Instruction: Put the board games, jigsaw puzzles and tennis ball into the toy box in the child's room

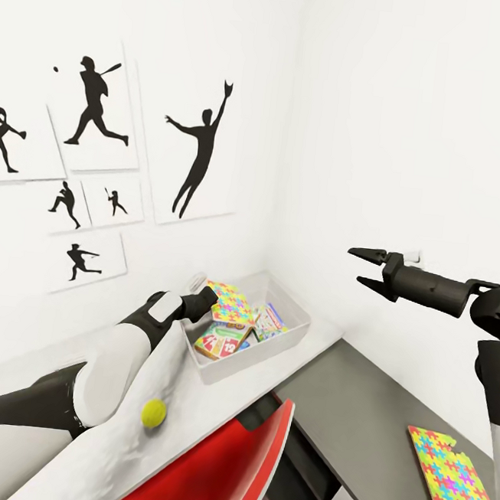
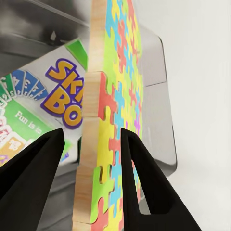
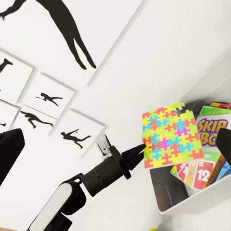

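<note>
The left jaws (image 1: 211, 300) are clamped on the edge of a jigsaw puzzle (image 1: 233, 304), held tilted above the toy box (image 1: 291, 333) holding board games (image 1: 223, 341). At 7 o'clock, the tennis ball (image 1: 153, 413) rests on the worktop (image 1: 135, 461). The right jaws (image 1: 364, 267) gape empty.

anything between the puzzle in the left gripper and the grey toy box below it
Nothing visible. The left gripper holds the multicoloured jigsaw puzzle board right over the open grey toy box; only printed game boxes already lie inside.
</note>
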